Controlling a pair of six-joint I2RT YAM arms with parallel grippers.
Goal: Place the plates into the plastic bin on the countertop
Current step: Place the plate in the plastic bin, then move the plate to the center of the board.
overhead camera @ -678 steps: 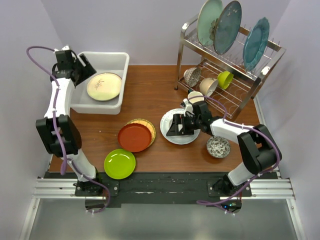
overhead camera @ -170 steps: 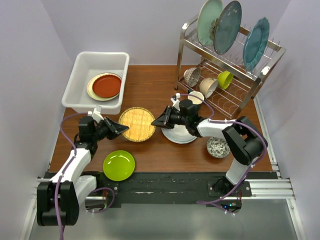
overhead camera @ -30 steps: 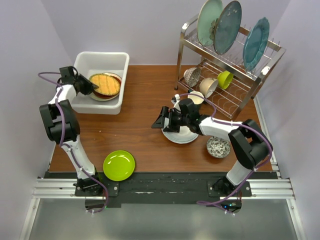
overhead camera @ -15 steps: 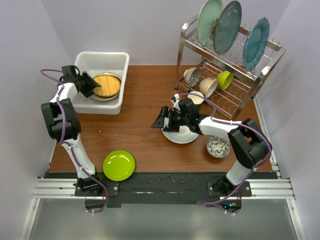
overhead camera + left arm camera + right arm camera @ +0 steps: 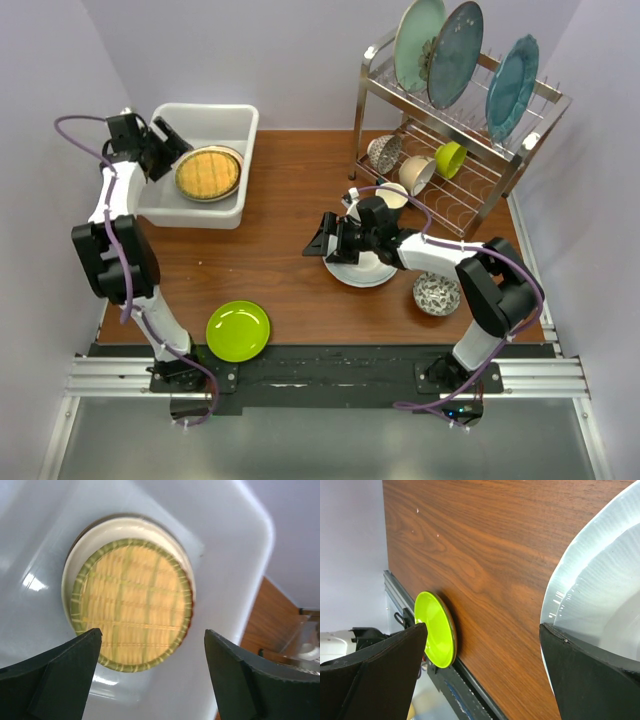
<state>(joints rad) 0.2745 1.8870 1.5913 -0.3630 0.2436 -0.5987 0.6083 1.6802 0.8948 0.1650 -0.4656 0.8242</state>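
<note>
The woven yellow plate (image 5: 208,172) lies on top of the stack inside the white plastic bin (image 5: 205,110) at the back left. In the left wrist view the woven plate (image 5: 131,605) rests on a cream plate (image 5: 73,566) with the bin wall (image 5: 225,580) around it. My left gripper (image 5: 160,148) is open and empty over the bin's left side (image 5: 151,636). My right gripper (image 5: 325,240) is open and empty at the left edge of the white patterned-rim plate (image 5: 358,270). In the right wrist view (image 5: 482,627) its jaws frame bare wood and the far lime green plate (image 5: 437,635). The lime green plate (image 5: 238,330) lies at the countertop's (image 5: 270,250) front edge.
A steel wire rack (image 5: 455,130) at the back right holds large teal plates and small bowls. A cup (image 5: 392,194) stands behind the white plate. A small patterned bowl (image 5: 437,293) sits to its right.
My left gripper has opened off the woven plate and drawn back to the left. The plate now lies flat on the stack. The right arm has moved left and is now still.
</note>
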